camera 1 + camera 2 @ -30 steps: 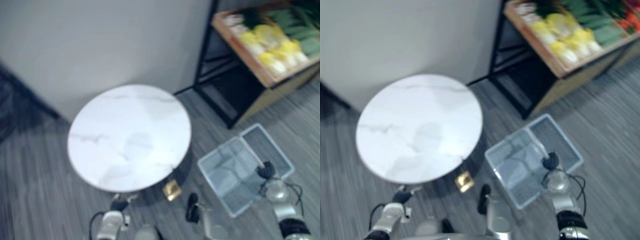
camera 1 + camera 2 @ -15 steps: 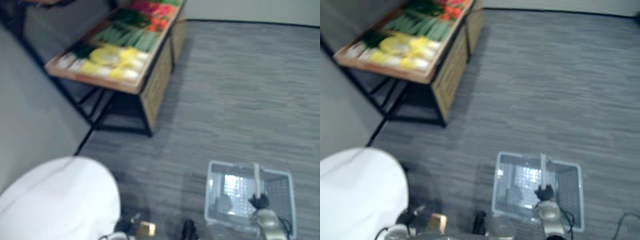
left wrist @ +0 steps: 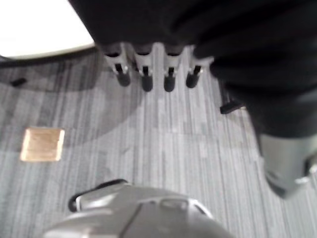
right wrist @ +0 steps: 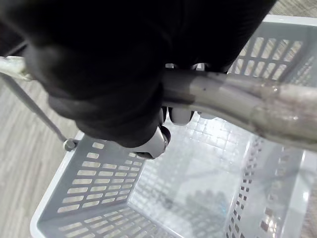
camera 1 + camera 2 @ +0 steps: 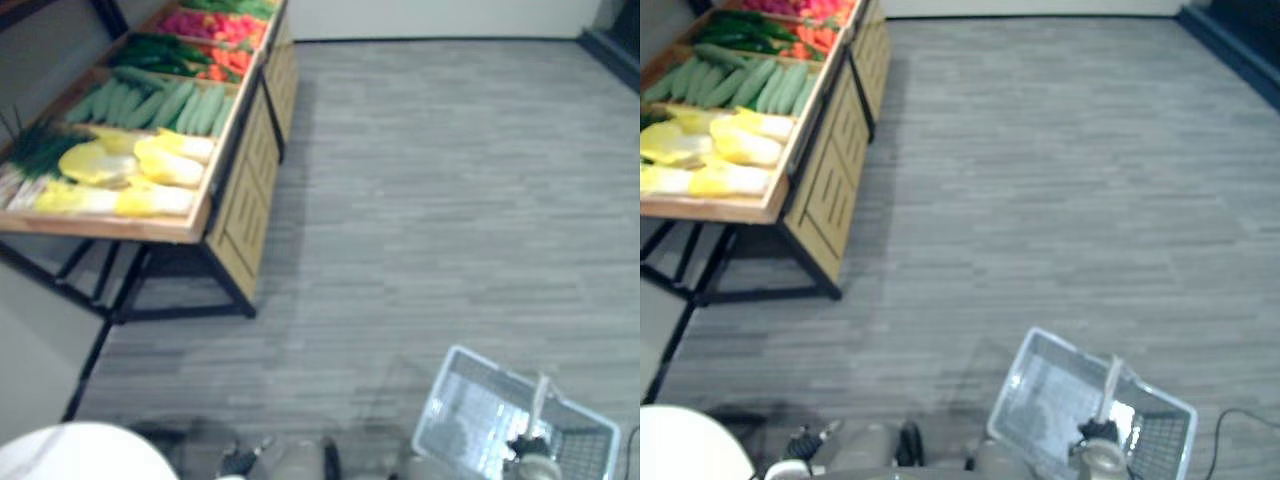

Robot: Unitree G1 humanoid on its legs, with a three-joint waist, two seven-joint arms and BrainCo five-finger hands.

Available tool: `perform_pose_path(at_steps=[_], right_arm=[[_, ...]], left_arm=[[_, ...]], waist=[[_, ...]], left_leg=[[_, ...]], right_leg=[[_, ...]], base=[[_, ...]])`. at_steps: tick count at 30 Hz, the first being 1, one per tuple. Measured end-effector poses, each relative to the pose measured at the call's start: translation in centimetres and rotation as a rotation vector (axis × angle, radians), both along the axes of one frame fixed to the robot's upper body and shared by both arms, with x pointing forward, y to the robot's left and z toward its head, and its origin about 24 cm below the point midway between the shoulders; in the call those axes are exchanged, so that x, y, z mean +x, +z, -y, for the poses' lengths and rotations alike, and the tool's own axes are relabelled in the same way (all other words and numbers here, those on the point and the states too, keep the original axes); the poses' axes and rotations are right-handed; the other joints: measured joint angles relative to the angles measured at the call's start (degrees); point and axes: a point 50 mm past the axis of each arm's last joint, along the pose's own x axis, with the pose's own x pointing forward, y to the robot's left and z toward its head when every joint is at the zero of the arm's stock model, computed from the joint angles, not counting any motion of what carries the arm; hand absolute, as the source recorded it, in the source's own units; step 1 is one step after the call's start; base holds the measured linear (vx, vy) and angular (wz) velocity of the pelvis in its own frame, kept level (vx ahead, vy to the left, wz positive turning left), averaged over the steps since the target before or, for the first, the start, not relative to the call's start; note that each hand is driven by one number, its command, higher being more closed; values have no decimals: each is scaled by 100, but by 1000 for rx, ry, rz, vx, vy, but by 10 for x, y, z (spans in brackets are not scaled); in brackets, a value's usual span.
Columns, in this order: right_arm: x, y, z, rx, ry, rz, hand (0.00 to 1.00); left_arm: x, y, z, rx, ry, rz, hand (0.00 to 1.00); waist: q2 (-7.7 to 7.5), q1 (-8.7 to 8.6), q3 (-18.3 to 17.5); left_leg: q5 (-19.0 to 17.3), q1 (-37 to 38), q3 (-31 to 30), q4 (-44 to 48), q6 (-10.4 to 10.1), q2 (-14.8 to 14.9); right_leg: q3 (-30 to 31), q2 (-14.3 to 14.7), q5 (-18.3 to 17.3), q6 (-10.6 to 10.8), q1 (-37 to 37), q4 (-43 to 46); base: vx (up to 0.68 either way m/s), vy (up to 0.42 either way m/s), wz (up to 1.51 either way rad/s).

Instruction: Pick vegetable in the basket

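My right hand (image 4: 104,84) grips the basket (image 5: 1040,390) handle (image 4: 233,96).
My left hand (image 3: 147,74) hangs slack, fingers straight; vegetables (image 5: 150,160) lie on the stand (image 5: 120,227), close together.

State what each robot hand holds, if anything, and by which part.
The right hand is curled round the handle of the grey basket. The left hand is open, holding nothing.

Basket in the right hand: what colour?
The basket is pale grey with slotted walls; best in the right wrist view.
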Motion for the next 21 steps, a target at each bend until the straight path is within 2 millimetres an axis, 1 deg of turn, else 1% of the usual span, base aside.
perform_pose_path(at_steps=[1,2,3,4,5,6,7,8,9,10,11,12,13,14,15,16,17,18,19,20,21], right_arm=[[-2,1,3,-4,-14,1,100],[-2,2,7,-15,-19,4,100],[0,4,10,-26,-16,16,100],[1,6,11,-31,-13,25,100],[5,8,12,-38,-7,45,100],[7,9,11,-36,1,58,100],[8,9,9,-30,7,66,100],[8,9,8,-29,7,67,100],[6,8,6,-24,5,66,100],[6,7,6,-19,0,63,100],[8,7,6,-16,1,65,100],[19,9,5,-8,6,87,100],[23,9,2,15,2,92,100],[22,8,2,22,1,89,100],[19,7,3,21,-5,82,100],[17,7,4,22,-5,72,100],[13,4,3,28,-4,47,100],[8,1,2,35,5,19,100],[5,0,1,38,2,8,100],[0,-1,3,36,-1,-8,100],[-5,-2,5,32,-3,-22,100]], left_arm=[[1,0,0,3,-6,1,0],[3,1,0,4,-7,6,0],[8,2,1,3,-8,18,0],[10,2,1,1,-9,24,0],[12,2,4,-4,-9,29,0],[16,3,5,-6,-9,39,0],[19,4,4,-4,-4,48,0],[20,4,4,-3,-4,49,0],[23,5,2,1,-2,56,0],[24,3,9,-18,3,53,0],[24,1,15,-35,3,48,0],[17,-1,18,-44,9,32,0],[8,-4,20,-52,23,8,0],[5,-5,21,-61,40,4,0],[5,-6,24,-74,59,7,0],[5,-6,25,-77,61,11,0],[4,-6,26,-81,66,11,0],[1,-6,21,-75,88,12,0],[0,-5,19,-71,100,14,0],[0,-5,17,-65,106,17,0],[2,-4,17,-63,106,28,0]], waist=[[-33,-30,3],[-37,-52,5],[9,-129,18],[40,-154,23],[121,-204,22],[177,-235,30],[195,-278,22],[187,-274,20],[139,-284,1],[286,-293,20],[395,-239,13],[497,-237,-10],[540,-258,-3],[615,-260,-14],[752,-280,16],[777,-270,27],[782,-257,43],[717,-221,85],[669,-197,113],[623,-110,125],[607,-77,125]], left_leg=[[-12,218,-92,-142,-2,-11],[-11,610,-297,-420,-5,0],[-5,968,-475,-694,-16,86],[12,1137,-514,-832,-46,166],[33,1397,-551,-1020,-81,353],[39,1522,-569,-1067,-92,503],[52,1606,-672,-1152,-117,645],[52,1629,-675,-1175,-117,662],[39,1709,-676,-1248,-236,667],[-4,1943,-830,-1361,-500,859],[20,1951,-851,-1329,-545,958],[184,1941,-960,-1097,-725,1015],[273,1861,-1169,-607,-879,1117],[319,1714,-1306,-166,-955,1206],[476,1244,-1570,965,-1190,1359],[508,955,-1621,1594,-1279,1419],[495,410,-1410,2726,-1281,1597],[413,84,-909,3475,-1118,1793],[357,-16,-619,3690,-985,1862],[254,-228,-147,3809,-797,1896],[197,-519,203,3644,-712,1805]], right_leg=[[-78,-112,-127,-168,-127,307],[-244,-300,-308,-476,-343,554],[-400,-396,-435,-653,-544,419],[-440,-414,-524,-727,-640,213],[-509,-395,-655,-770,-793,-454],[-495,-321,-646,-754,-878,-1180],[-255,-262,-419,-547,-936,-2804],[-161,-262,-319,-529,-935,-3159],[136,-280,-6,-475,-914,-4043],[210,-142,819,-313,-786,-4046],[191,-47,540,-332,-866,-3802],[206,-42,91,-488,-1009,-3189],[124,-9,-251,-658,-968,-2788],[37,20,-394,-718,-866,-2719],[-183,79,-554,-792,-546,-2811],[-264,98,-594,-820,-366,-2927],[-410,183,-603,-835,90,-3293],[-524,224,-599,-837,602,-3669],[-561,225,-599,-837,841,-3842],[-636,208,-586,-812,1237,-4195],[-743,165,-574,-766,1507,-4475]], base=[[556,-74,77],[572,-118,69],[569,-128,68],[667,-220,66],[544,-216,52],[736,-383,74],[409,-251,57],[522,-348,67],[471,-300,66],[578,-373,55],[557,-364,29],[617,-450,-2],[511,-378,6],[509,-360,30],[369,-208,39],[540,-301,57],[507,-236,48],[410,-175,44],[364,-118,35],[342,-55,36],[334,-21,37]])
